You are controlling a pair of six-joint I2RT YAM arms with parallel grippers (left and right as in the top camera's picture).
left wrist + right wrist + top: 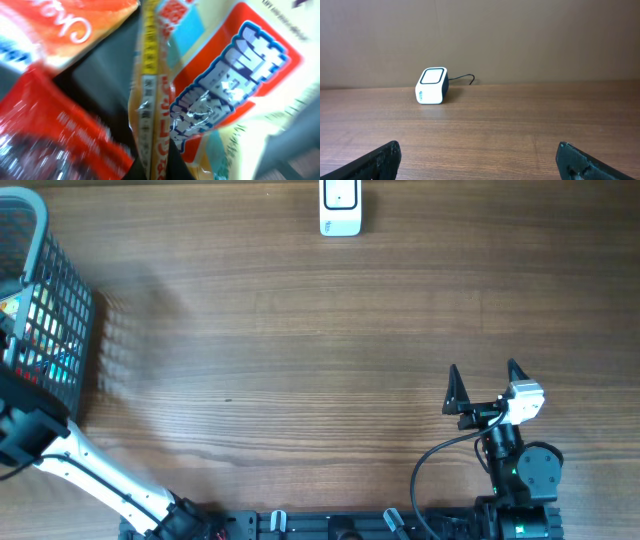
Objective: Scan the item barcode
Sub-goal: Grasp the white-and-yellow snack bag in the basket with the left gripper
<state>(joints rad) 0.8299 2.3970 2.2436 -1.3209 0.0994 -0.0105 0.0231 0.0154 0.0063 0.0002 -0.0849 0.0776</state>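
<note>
Reaching left arm (100, 477) inside basket (62, 280)

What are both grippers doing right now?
Left gripper: shut, apparently on the yellow packet.
Right gripper: jaws open, holding nothing.

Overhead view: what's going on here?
The left arm reaches into the basket. Its left claw is shut, apparently pinching a cream snack packet among other packets. The right claw rests open near its base. The white scanner sits at the far edge of the table; nothing scanned yet.
</note>
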